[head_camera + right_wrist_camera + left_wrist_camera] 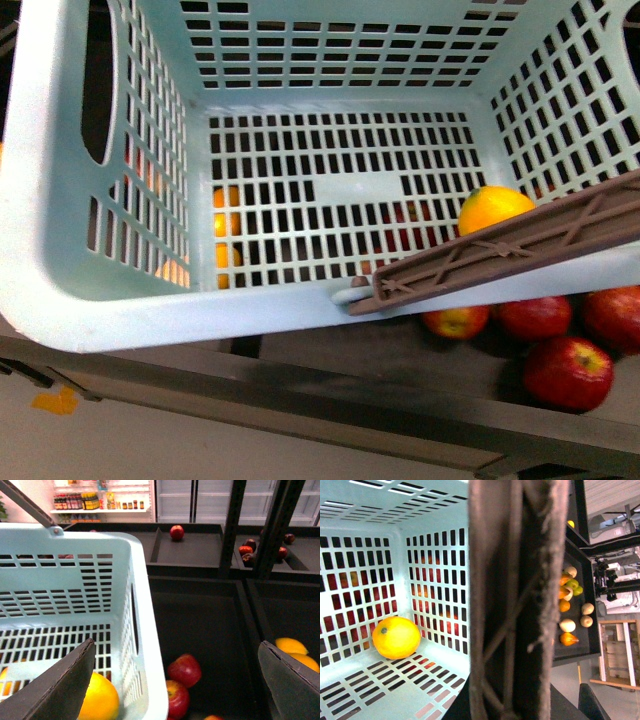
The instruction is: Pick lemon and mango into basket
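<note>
Right pincer [176, 647] spread wide and empty, over dark bin [200, 625] beside basket [145, 605]. Left pincer hidden behind brown handle [520, 600], grip can't tell. Lemon [99, 700] on basket floor, lower left. Mango [291, 645] probably the yellow-orange one at right edge: firm, smooth, likely slippery, so grab across its middle.

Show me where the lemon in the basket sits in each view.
Front: the lemon is at the right, half behind the brown handle.
Left wrist: lemon at lower left, on the slotted floor.
Right wrist: lemon at the bottom edge.
Shared landmark: the basket.
</note>
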